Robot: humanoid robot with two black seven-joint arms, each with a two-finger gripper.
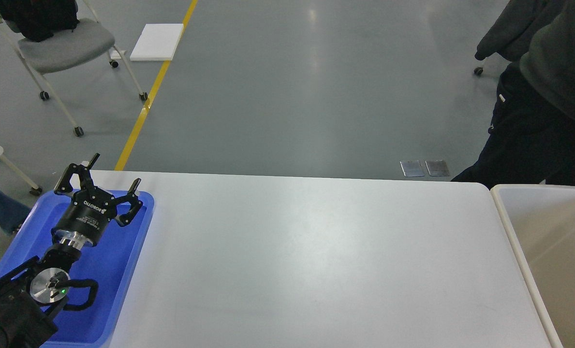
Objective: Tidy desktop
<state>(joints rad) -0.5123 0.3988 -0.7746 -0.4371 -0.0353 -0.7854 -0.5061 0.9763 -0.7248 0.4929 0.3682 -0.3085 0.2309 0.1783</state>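
Legibly "ROBOTIQ" on left gripper [114, 172]

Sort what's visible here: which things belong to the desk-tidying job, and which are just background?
Part of the job:
- the desktop, white
- the left claw, open, over the blue tray
- the beige bin at the desktop's right end

Just around:
- gray wheeled chair
- white board on the floor
- yellow floor line
- person in dark clothes
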